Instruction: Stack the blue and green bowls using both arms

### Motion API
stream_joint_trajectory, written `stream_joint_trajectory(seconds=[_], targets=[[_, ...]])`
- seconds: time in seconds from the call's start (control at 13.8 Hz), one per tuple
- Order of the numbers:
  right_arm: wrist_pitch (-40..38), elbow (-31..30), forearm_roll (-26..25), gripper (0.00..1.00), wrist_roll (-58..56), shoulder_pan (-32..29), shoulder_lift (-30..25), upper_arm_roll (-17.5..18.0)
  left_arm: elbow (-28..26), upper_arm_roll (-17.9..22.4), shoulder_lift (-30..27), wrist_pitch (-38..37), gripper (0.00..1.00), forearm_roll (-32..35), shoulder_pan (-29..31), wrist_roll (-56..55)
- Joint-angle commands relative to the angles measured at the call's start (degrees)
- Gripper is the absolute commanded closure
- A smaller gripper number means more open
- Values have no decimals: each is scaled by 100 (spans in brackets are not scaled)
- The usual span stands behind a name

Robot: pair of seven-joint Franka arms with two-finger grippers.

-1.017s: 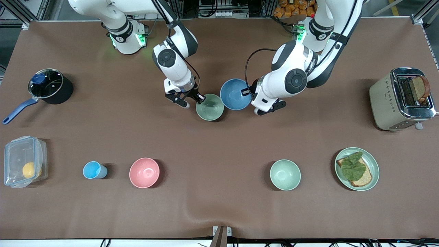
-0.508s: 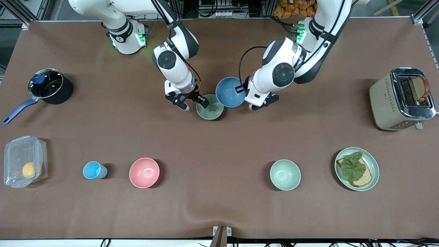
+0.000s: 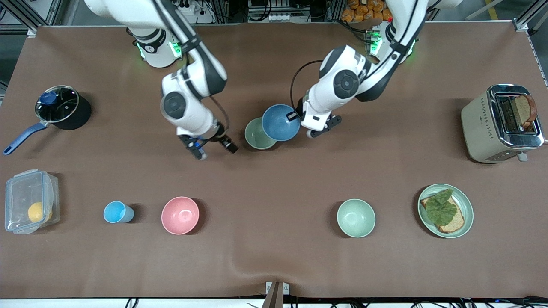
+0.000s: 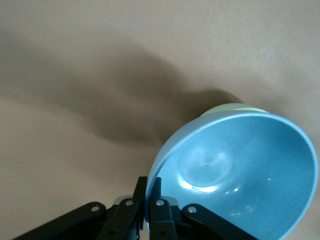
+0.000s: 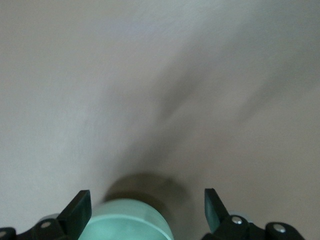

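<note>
Two pincers: we see the left gripper clamped on the blue bowl, mid-frame, overlapping the green bowl; right gripper spread, empty.

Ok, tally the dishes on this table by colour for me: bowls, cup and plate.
Blue: 2, the blue bowl held by the left gripper, and the light-blue cup.
Green: 3, the green bowl, the mint bowl, the green plate.
Pink: 1, the pink bowl.
Total: 6.
</note>
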Motion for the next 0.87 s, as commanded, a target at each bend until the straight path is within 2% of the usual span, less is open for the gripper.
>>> stream_joint_trajectory(seconds=[0.0, 0.15, 0.44, 0.8], targets=[[81, 51, 778, 0, 67, -78, 291, 73, 127, 6, 296, 326, 100, -173, -159, -279], [318, 51, 1366, 0, 67, -52, 520, 73, 469, 23, 639, 353, 100, -103, -177, -587], [522, 51, 2403, 0, -29, 10, 837, 82, 716, 67, 930, 546, 100, -94, -431, -850], [521, 51, 3046, 0, -38, 97, 925, 117, 875, 67, 1150, 635, 100, 276, -485, -1300]])
